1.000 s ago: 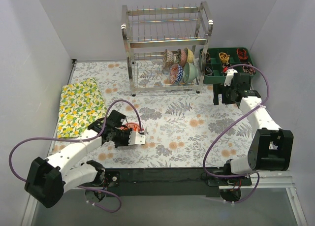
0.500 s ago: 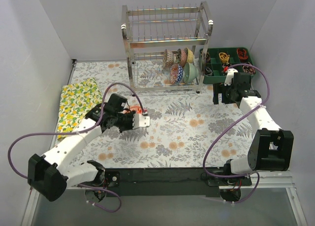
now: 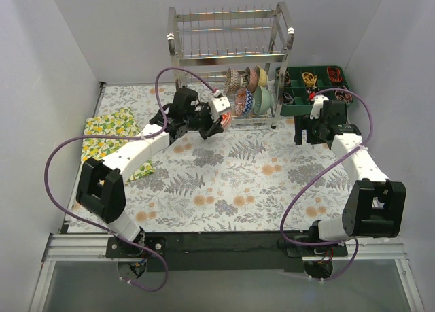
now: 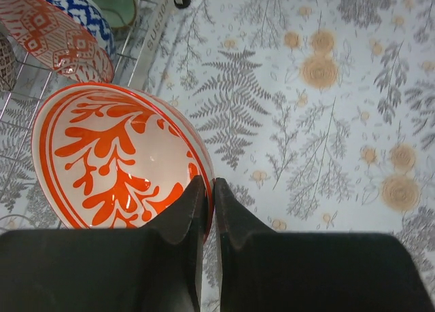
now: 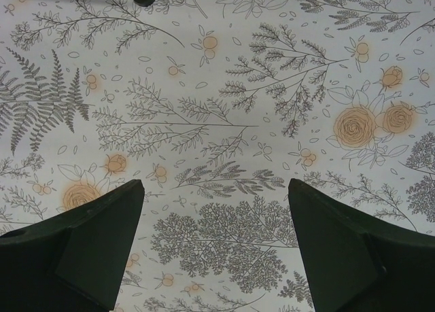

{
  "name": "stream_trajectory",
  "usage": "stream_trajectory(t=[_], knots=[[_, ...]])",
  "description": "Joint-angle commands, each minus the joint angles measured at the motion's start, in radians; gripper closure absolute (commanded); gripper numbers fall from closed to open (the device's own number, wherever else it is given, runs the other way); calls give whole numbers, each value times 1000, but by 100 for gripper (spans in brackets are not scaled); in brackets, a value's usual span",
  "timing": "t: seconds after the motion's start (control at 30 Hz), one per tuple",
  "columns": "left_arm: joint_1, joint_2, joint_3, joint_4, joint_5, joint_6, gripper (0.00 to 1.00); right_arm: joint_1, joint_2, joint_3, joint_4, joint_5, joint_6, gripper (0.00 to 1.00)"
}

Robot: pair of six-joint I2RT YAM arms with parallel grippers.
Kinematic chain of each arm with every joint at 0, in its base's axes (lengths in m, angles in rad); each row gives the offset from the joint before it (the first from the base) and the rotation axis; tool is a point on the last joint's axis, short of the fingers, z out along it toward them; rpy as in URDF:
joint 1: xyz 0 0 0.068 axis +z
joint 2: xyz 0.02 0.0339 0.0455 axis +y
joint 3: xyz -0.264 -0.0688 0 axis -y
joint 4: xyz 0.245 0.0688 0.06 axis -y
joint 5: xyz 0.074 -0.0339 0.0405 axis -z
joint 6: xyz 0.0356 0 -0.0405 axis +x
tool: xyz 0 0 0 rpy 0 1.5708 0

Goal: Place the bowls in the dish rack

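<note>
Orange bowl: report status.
Left gripper shut on orange bowl, at rack lower tier. Right gripper open, empty. Racked bowls close alongside.

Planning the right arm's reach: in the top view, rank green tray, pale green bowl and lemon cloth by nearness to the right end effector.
1. Green tray, far right corner.
2. Pale green bowl, in the rack.
3. Lemon cloth, far left.

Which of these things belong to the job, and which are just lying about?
Job: orange-red bowl, pinched at its rim by the left arm's fingers; bowls already racked; dish rack.
Lying about: green compartment tray; lemon-print cloth.
</note>
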Motion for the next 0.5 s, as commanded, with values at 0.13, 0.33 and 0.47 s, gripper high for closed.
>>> stream_trajectory(t=[0.13, 0.33, 0.47], knots=[[8, 12, -11, 431, 56, -413, 100, 30, 8, 88, -65, 21, -5, 5], [12, 32, -143, 757, 47, -735, 100, 38, 25, 118, -119, 52, -12, 6], [27, 59, -156, 913, -7, -971, 100, 42, 39, 134, -166, 62, -11, 7]])
